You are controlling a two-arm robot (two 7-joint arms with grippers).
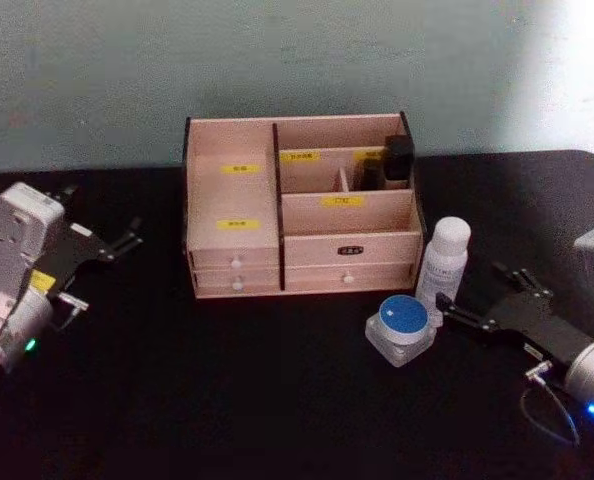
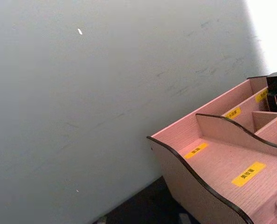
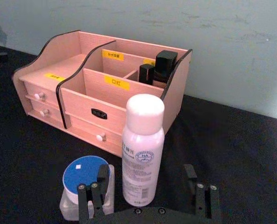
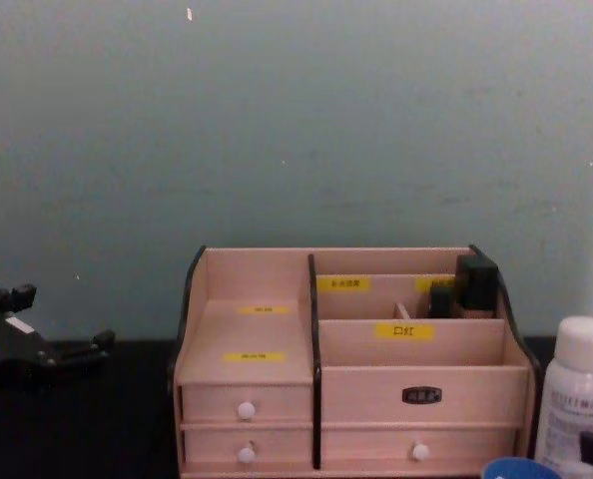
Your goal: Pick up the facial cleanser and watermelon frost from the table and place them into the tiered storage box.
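The facial cleanser point(image 1: 444, 262), a white bottle with a white cap, stands upright on the black table just right of the tiered storage box point(image 1: 347, 240). The watermelon frost point(image 1: 404, 322), a small clear jar with a blue lid, sits in front of the bottle and to its left. My right gripper point(image 1: 475, 292) is open and low over the table, just in front of the bottle; in the right wrist view its fingers point(image 3: 95, 196) flank the bottle's base point(image 3: 142, 149), and the jar point(image 3: 85, 175) is beside one finger. At the table's left my left gripper point(image 1: 102, 213) hovers open and holds nothing.
The box has stepped open compartments with yellow labels point(image 3: 116, 83) and drawers with white knobs point(image 4: 246, 410). Dark cosmetic items point(image 1: 397, 160) stand in its back right compartment. A pale wall point(image 4: 296, 120) rises right behind the table.
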